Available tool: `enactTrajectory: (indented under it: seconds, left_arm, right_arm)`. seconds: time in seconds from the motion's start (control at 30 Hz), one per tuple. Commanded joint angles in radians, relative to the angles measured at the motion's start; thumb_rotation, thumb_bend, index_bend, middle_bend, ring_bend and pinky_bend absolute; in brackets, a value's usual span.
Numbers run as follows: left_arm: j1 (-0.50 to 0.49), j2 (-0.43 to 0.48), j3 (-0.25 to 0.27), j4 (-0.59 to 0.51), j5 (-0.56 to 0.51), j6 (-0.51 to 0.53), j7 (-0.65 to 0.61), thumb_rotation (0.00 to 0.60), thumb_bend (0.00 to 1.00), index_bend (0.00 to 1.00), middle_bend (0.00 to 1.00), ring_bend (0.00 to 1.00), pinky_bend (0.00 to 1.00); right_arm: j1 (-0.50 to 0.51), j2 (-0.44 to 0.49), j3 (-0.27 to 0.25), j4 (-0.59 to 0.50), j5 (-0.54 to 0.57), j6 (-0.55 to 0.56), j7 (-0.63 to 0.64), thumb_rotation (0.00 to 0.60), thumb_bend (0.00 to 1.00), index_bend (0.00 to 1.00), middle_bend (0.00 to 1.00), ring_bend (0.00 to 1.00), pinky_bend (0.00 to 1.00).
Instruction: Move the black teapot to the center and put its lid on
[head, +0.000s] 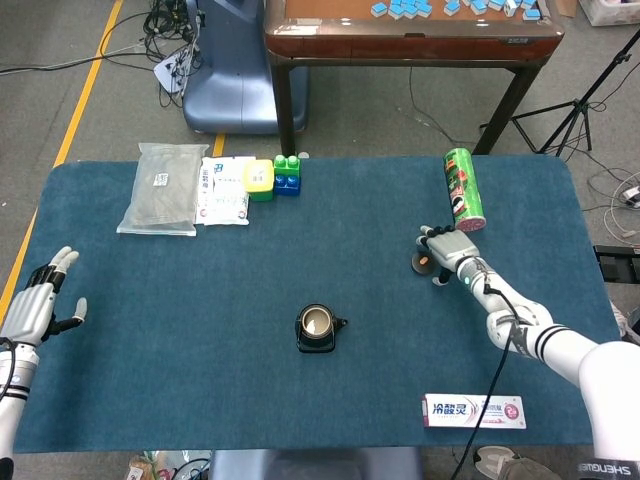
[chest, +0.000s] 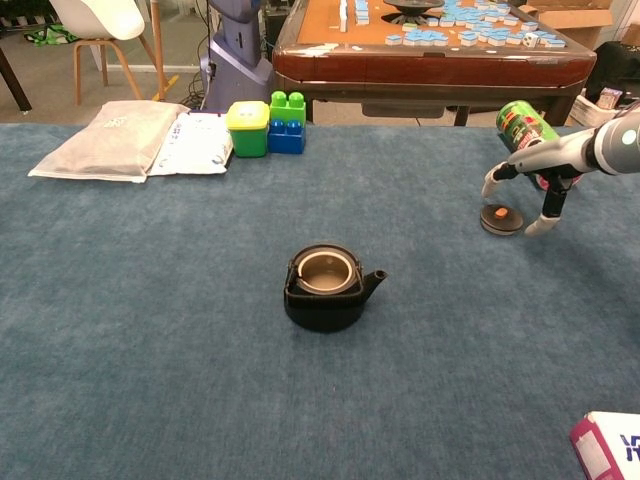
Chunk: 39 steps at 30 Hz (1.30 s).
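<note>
- Now the right robot hand (chest: 530, 175) hovers spread over the lid (chest: 501, 219), holding nothing; closing off-centre could flick the flat lid away.
- Its fingers sit near the green can (head: 463, 188), which a careless sweep might roll.
- Meanwhile the teapot (chest: 325, 287) sits open mid-counter (head: 200, 300); a tilted lid could miss.
- At the counter's edge the left robot hand (head: 38, 300) is open and empty.
</note>
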<state>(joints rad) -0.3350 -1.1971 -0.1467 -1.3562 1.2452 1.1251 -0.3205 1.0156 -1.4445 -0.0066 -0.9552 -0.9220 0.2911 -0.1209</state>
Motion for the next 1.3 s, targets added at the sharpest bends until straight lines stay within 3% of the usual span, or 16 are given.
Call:
enactTrajectory:
  seconds: [0.03, 0.77, 1.3]
  left_arm:
    - [0.001, -0.002, -0.002, 0.004, -0.002, -0.003, -0.003, 0.600, 0.49, 0.00, 0.00, 0.00, 0.00]
    - [0.019, -0.020, -0.002, 0.040, 0.015, -0.001, -0.039, 0.600, 0.49, 0.00, 0.00, 0.00, 0.00]
    - [0.018, -0.023, -0.007, 0.054, 0.016, -0.017, -0.054, 0.600, 0.49, 0.00, 0.00, 0.00, 0.00]
  right_arm:
    - [0.004, -0.006, -0.005, 0.006, 0.002, 0.000, -0.001, 0.600, 0.27, 0.15, 0.00, 0.00, 0.00]
    - [0.018, -0.068, -0.016, 0.076, 0.011, 0.002, 0.005, 0.600, 0.32, 0.20, 0.00, 0.00, 0.00]
    - [0.020, -0.058, -0.025, 0.050, 0.022, 0.022, -0.011, 0.600, 0.35, 0.28, 0.00, 0.00, 0.00]
